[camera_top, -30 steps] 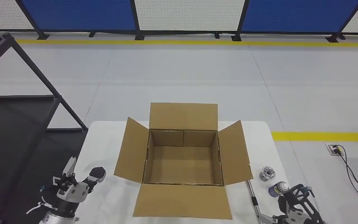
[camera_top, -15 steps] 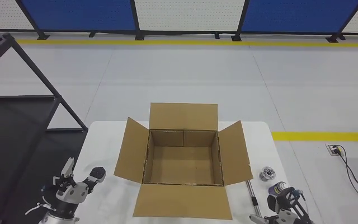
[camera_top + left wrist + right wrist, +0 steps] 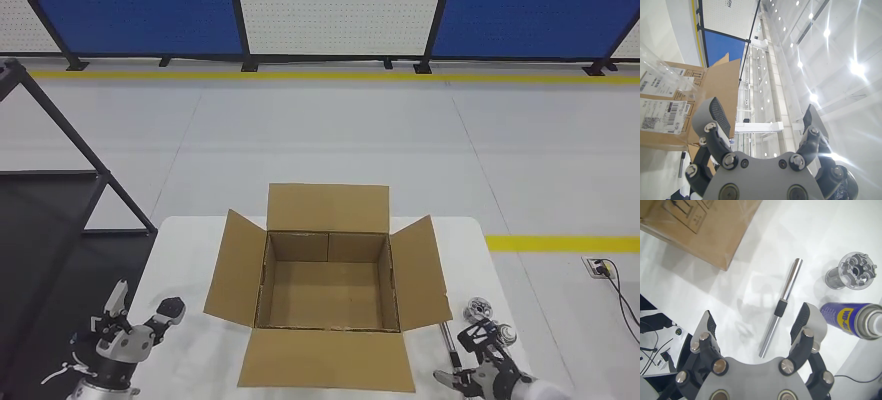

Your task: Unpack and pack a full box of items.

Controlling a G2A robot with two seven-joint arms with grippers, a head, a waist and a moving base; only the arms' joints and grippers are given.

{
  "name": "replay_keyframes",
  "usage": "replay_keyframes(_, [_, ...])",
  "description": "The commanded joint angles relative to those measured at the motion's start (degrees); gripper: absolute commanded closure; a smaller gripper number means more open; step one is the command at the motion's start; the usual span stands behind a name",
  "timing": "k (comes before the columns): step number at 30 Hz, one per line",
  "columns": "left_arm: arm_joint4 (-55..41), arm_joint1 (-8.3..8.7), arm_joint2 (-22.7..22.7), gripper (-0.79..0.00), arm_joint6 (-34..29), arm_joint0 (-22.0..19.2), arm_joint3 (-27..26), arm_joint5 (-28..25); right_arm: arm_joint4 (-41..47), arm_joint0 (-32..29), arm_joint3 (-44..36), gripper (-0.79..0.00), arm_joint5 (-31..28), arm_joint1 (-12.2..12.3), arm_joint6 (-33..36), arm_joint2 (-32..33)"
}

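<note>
An open, empty cardboard box (image 3: 328,290) stands mid-table with all its flaps spread. My right gripper (image 3: 757,321) hangs open just above a chrome rod with a black band (image 3: 783,306), which lies between the fingers, untouched. A blue spray can (image 3: 848,319) stands just outside one fingertip, and a grey flanged metal part (image 3: 853,273) sits beyond it. From above, the right gripper (image 3: 462,358) is at the table's near right corner, beside the box's right flap. My left gripper (image 3: 145,305) is at the near left corner, open and holding nothing, its fingers (image 3: 717,111) tilted upward past the labelled box wall (image 3: 687,94).
A black metal rack (image 3: 50,230) stands off the table's left side. Clear plastic film (image 3: 668,72) shows close to the left gripper. The white table (image 3: 190,260) has bare strips on both sides of the box. A cable lies on the floor at right (image 3: 615,280).
My right gripper has shifted left, from over the spray can to over the chrome rod. The left gripper has barely moved.
</note>
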Motion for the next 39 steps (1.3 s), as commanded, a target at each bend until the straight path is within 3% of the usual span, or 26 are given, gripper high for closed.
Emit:
replay_keyframes(1, [-0.25,-0.02,-0.16,-0.785,0.13,0.06,0.02,-0.24,-0.97,1.75,0.75,-0.785,0.56,0.01,1.28,-1.55])
replay_keyframes(4, [-0.62,-0.06,-0.21,-0.785,0.27,0.19,0.0,-0.51,-2.74,3.48,1.29,-0.785,1.84,0.04,2.36,-3.16])
replay_keyframes(5, [-0.72,-0.07,-0.19,-0.785,0.36,0.23,0.0,-0.61,-3.59,3.84,1.33,-0.566,2.73,0.03,2.46,-3.65])
replay_keyframes(6, [-0.76,-0.09,-0.15,-0.785,0.44,0.25,-0.02,-0.66,-4.08,4.09,1.38,-0.459,3.58,-0.01,2.55,-4.2])
replay_keyframes(7, [-0.73,-0.1,-0.08,-0.785,0.49,0.28,-0.1,-0.69,-4.35,4.32,1.51,-0.526,4.29,-0.03,2.87,-4.63])
replay_keyframes(9, [-0.7,-0.11,-0.02,-0.785,0.57,0.32,-0.19,-0.71,-5.1,4.72,1.53,-0.785,5.2,0.0,3.72,-4.98])
replay_keyframes(20, [-0.7,-0.11,-0.02,-0.785,0.57,0.32,-0.19,-0.71,-5.23,4.46,1.88,-0.785,5.02,-0.01,2.94,-5.46])
replay_keyframes(24, [-0.7,-0.11,-0.02,-0.785,0.57,0.32,-0.19,-0.71,-5.69,5.6,2.24,-0.785,9.73,-0.19,5.75,-7.02])
replay_keyframes(25, [-0.7,-0.11,-0.02,-0.785,0.57,0.32,-0.19,-0.71,-5.75,5.8,2.24,-0.736,10.61,-0.21,6.6,-7.32])
replay_keyframes(29, [-0.7,-0.11,-0.02,-0.785,0.57,0.32,-0.19,-0.71,-6.15,7.21,2.73,-0.391,14.24,-0.33,9.96,-8.43])
replay_keyframes(33, [-0.7,-0.11,-0.02,-0.785,0.57,0.32,-0.19,-0.71,-4.79,9.04,4.57,-0.314,17.09,-0.51,11.75,-9.12])
replay_keyframes(39, [-0.7,-0.11,-0.02,-0.785,0.57,0.32,-0.19,-0.71,-3.41,12.2,8.68,-0.274,18.93,-0.59,13.47,-9.5])
